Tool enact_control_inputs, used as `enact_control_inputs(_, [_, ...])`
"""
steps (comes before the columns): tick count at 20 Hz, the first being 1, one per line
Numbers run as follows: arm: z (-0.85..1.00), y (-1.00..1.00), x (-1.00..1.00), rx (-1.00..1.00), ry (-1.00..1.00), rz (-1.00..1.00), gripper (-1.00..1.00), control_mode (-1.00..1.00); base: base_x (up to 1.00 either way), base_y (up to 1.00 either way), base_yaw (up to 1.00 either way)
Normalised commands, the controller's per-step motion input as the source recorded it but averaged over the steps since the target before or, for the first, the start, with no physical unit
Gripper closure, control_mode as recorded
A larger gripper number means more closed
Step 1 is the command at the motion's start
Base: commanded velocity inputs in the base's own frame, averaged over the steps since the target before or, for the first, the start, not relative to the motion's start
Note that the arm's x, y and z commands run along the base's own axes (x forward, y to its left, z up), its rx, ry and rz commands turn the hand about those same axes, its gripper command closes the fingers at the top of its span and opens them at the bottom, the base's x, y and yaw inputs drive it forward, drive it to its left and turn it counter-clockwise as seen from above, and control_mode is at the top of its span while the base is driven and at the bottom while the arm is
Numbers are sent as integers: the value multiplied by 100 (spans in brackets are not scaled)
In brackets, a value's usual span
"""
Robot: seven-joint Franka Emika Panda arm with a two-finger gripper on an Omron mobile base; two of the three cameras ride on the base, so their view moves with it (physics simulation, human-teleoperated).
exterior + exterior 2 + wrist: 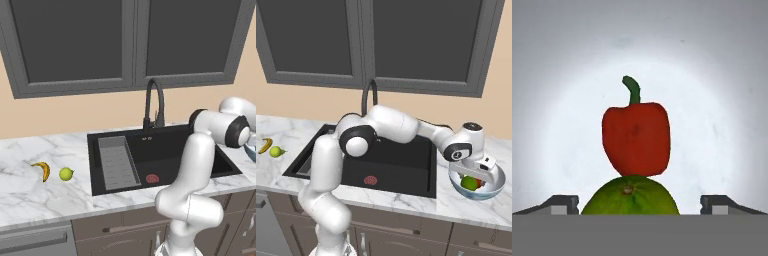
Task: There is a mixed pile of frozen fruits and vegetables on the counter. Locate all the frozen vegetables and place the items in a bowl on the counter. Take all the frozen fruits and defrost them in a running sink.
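Observation:
My gripper (473,176) hangs just inside the pale bowl (495,190) on the counter (406,202), right of the sink (406,160). In the hand view my gripper (640,205) is open, its fingertips (562,202) standing wide apart. Below them in the bowl (557,125) lie a red stemmed piece (636,137) and a dark green ball (630,198). The green ball (469,183) sits free between the jaws with a gap on each side. Left of the sink (165,150), on the counter (30,200), lie the yellow banana (42,170) and the yellow-green stemmed ball (66,174).
A tall black faucet (154,102) rises behind the basin, with a grey ribbed tray (117,162) on its left side and a reddish drain (152,178). Dark wall cabinets (125,40) hang above. My arm reaches across the sink toward the bowl.

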Motion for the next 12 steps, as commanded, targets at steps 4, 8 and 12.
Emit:
enact_control_inputs(4, [31, -11, 5, 1, 8, -2, -100, -100, 0, 0, 0])
enact_control_inputs(8, [33, 0, 0, 7, 2, -6, -100, -100, 0, 0, 0])
enact_control_inputs(12, [38, 0, -1, 8, 0, -4, -100, -100, 0, 0, 0])
